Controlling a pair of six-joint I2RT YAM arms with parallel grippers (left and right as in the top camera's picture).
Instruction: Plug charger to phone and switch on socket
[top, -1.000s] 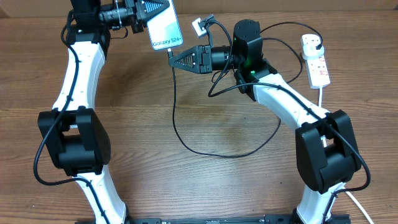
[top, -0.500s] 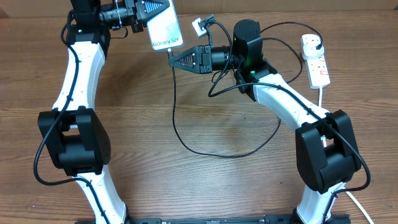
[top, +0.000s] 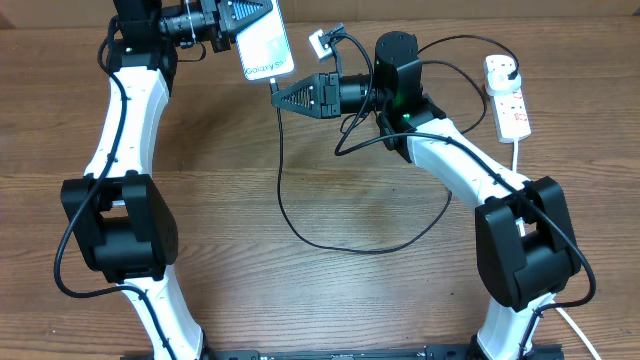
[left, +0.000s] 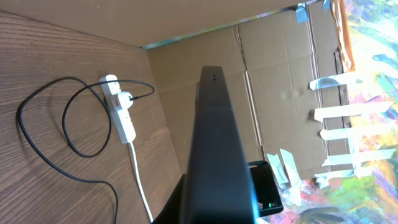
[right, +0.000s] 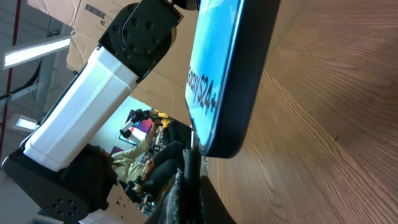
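The phone (top: 268, 45) is a slim slab with black edges and a pale blue-white screen that reads "Galaxy S24+". It is held up off the wood near the far edge of the tabletop (top: 380, 300), left of the middle. The left gripper (top: 246, 17) is clamped on its far end. From overhead its long axis runs from the far edge toward the near edge, leaning a little right, with the screen facing up. Its free short end points at the right gripper (top: 277, 92).

That gripper is pinched closed on the connector end of the charger (top: 350, 246). In the right wrist view the tip reaches the phone's lower edge, though we cannot tell whether it is seated. The black cable loops across the middle of the table and runs to the socket (top: 507, 100) at the far right corner, where its white plug (top: 510, 68) sits in the strip.
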